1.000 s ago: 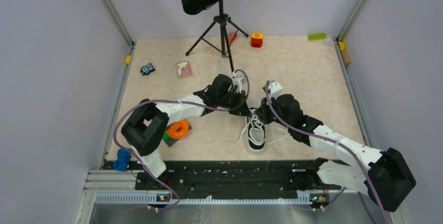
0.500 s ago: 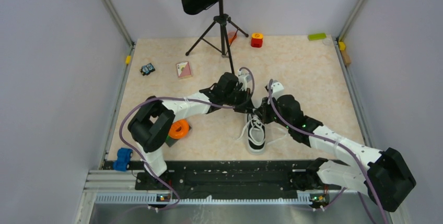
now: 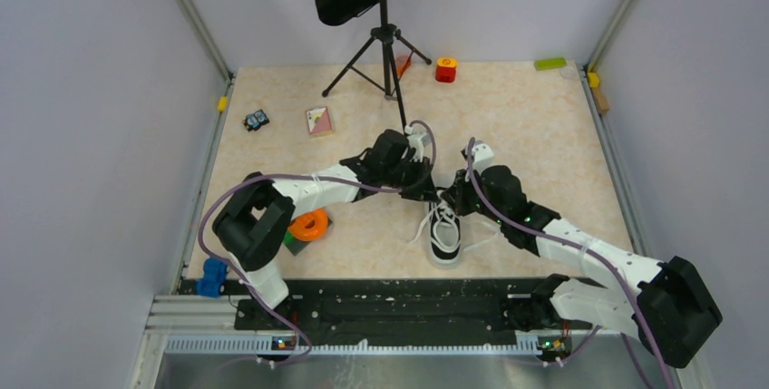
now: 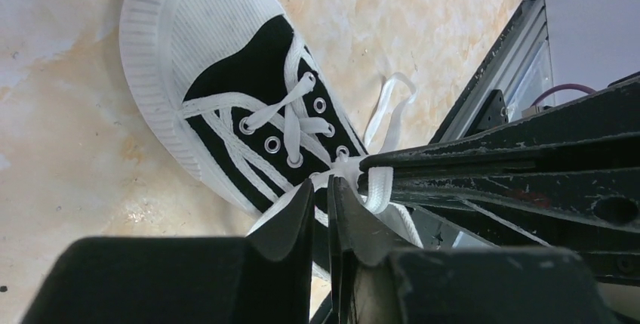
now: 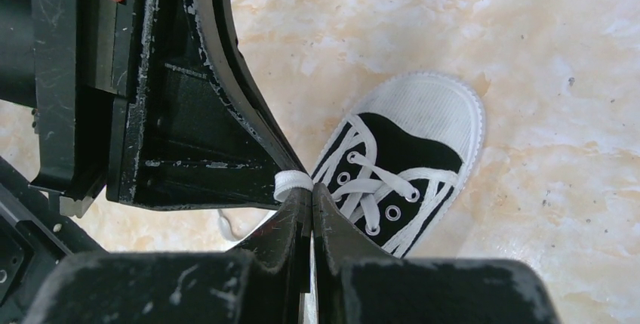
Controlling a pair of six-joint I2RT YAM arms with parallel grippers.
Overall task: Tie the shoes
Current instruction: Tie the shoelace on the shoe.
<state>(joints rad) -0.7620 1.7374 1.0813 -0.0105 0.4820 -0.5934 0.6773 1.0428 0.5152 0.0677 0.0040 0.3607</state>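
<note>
Top view: the shoe [image 3: 443, 237] is lying sole-down on the table [image 3: 544, 135] with its toe pointing at the arm bases. The left gripper [image 3: 433, 191] and right gripper [image 3: 453, 197] are meeting tip to tip over its heel end, and a stand [image 3: 385, 35] is standing well beyond the heel. Left wrist view: the left gripper [image 4: 322, 188] is hanging over the shoe's [image 4: 249, 97] eyelets, its fingers slightly apart and opening. Right wrist view: the right gripper [image 5: 311, 194] is hanging just beside the shoe's [image 5: 407, 165] lacing, its fingers pressed together and nipping the lace [image 5: 290, 182].

The left tool [image 3: 427, 187] and right tool [image 3: 452, 197] meet over the sneaker [image 3: 444, 240], its laces [image 3: 419, 229] splayed sideways.
</note>
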